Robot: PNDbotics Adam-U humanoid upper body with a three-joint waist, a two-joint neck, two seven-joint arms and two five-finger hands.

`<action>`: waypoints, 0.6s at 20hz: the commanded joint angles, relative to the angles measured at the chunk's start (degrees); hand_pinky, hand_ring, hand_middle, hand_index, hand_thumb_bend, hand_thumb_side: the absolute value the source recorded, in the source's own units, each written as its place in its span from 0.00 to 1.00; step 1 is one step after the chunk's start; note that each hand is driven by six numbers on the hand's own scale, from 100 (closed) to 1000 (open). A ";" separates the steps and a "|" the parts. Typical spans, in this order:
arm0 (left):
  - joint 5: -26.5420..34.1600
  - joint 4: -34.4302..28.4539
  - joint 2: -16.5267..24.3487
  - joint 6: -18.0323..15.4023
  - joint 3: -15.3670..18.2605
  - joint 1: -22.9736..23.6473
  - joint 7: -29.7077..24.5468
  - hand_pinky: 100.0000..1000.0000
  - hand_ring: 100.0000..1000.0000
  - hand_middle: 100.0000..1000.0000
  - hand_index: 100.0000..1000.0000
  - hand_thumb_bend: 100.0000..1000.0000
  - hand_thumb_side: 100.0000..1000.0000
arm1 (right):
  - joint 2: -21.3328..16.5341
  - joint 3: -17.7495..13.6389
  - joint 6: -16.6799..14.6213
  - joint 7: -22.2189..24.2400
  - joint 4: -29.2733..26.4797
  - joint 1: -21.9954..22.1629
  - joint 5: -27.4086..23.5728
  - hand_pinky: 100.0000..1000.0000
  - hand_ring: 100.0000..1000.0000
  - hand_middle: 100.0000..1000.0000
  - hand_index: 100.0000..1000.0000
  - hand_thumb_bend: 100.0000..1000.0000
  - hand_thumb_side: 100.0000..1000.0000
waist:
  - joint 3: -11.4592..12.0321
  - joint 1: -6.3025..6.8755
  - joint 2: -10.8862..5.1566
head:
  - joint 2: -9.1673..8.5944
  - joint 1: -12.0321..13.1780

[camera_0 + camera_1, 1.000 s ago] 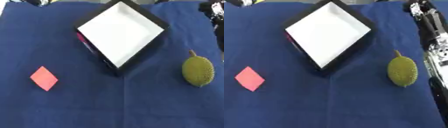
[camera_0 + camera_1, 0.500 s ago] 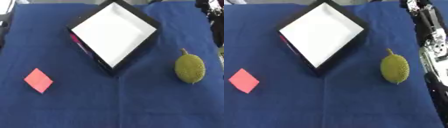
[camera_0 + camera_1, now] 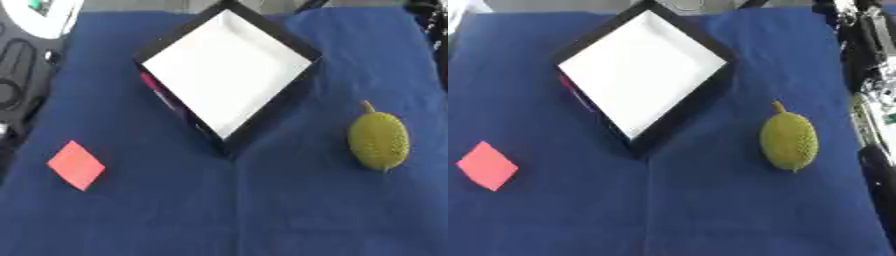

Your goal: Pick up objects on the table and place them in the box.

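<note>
Blue tablecloth point(image 3: 262, 210) beneath all items. Black-walled box point(image 3: 226, 82) with white floor, set diamond-wise, one corner toward the viewer. Bumpy green fruit point(image 3: 379, 140) right of box, well apart, long axis running near to far, stem pointing away. Flat red diamond-shaped piece point(image 3: 76, 164) near left. Right hand in view at the right edge, finger state impossible to tell
</note>
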 commanded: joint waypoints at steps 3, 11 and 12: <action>-4.38 4.26 -2.18 -0.44 -0.96 -0.15 2.68 0.71 0.74 0.74 0.59 0.25 0.00 | -0.63 -0.17 1.06 -2.15 -0.83 -1.56 -0.04 1.00 0.83 0.71 0.85 0.00 0.71 | -0.60 0.52 -1.23 | -1.40 0.97; -10.95 12.53 -5.07 -1.06 -0.71 1.91 8.02 0.72 0.75 0.74 0.60 0.27 0.00 | -0.32 -0.08 1.38 -5.01 -1.73 -2.85 0.51 1.00 0.84 0.72 0.85 0.00 0.68 | -1.68 0.34 -0.78 | -1.75 2.32; -11.77 13.41 -5.45 -1.45 -0.33 2.08 8.53 0.72 0.75 0.74 0.60 0.27 0.00 | -0.30 -0.06 1.28 -5.23 -1.92 -3.11 0.68 1.00 0.84 0.72 0.85 0.00 0.67 | -1.85 0.28 -0.69 | -1.78 2.52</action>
